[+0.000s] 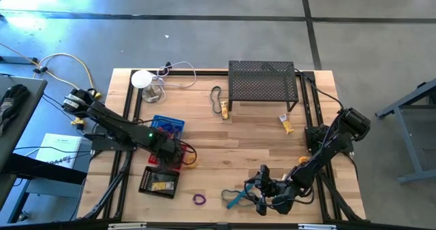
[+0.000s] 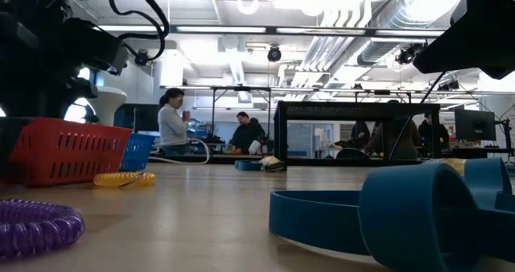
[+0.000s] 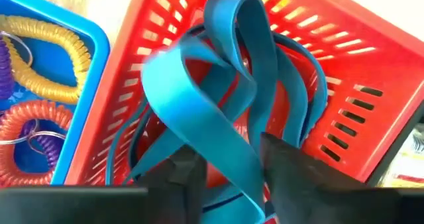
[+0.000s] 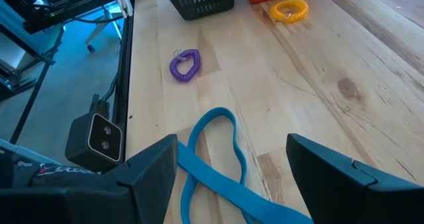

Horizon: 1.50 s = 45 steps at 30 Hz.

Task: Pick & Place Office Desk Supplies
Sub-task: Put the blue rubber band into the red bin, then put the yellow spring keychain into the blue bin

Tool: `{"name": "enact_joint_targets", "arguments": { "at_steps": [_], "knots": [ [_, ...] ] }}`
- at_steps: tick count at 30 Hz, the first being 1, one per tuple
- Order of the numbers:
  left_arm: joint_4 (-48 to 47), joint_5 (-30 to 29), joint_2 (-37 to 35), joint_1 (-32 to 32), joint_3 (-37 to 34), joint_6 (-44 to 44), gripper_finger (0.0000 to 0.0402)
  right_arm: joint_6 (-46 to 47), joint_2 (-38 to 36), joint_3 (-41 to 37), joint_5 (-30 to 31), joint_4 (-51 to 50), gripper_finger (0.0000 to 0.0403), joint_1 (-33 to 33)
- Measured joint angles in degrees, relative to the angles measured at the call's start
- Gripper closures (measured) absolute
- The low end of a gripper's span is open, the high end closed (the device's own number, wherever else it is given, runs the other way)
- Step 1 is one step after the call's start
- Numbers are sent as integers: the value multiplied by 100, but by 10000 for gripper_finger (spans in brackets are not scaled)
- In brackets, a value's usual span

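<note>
pale wood-grain table (image 4: 318, 65), glossy red plastic basket (image 3: 344, 71), smooth matt blue elastic loops (image 3: 218, 85), black metal mesh shelf (image 1: 263, 84).

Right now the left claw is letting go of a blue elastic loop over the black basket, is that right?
Not quite. The left claw is letting go of the blue elastic loop over the red basket, not the black one; the left wrist view shows this. The rest is right.

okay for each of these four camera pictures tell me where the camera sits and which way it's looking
High: above the table, straight down; both arms show.
Low: table-top height, level toward the room; dark arm parts overhead.
Left wrist: on the left arm, facing the red basket; left gripper is letting go of a blue loop.
Right wrist: on the right arm, facing the tabletop; open right gripper.
Shared: the purple ring shows in the low view too.
</note>
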Motion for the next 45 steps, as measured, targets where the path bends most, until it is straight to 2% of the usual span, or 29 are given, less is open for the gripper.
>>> {"name": "enact_joint_targets", "arguments": {
  "at_steps": [5,9,16,22,25,29,34,38,45],
  "knots": [
    [-128,257,-168,44,48,14,245,-1,0,0,0,0,133,1],
    [-450,273,-491,124,254,31,243,-22,0,0,0,-15,133,-4],
    [-464,215,-1314,363,601,66,243,-23,0,0,2,-28,133,-2],
    [585,-492,-1746,319,644,719,243,-23,0,0,2,-29,133,-2],
    [1097,-540,-1504,42,643,1321,243,-13,0,0,2,-33,133,-2],
    [1747,-536,-794,-320,643,1927,243,-5,0,-4,2,-33,133,-2],
    [2447,-676,272,-508,643,1806,243,-1,0,-4,2,-33,133,-2],
    [2604,-684,915,-553,643,1802,243,-34,-2,-4,2,-35,133,-4],
    [2452,-796,1345,-416,643,1508,243,-197,0,-7,2,-69,133,-75]
  ]
}}
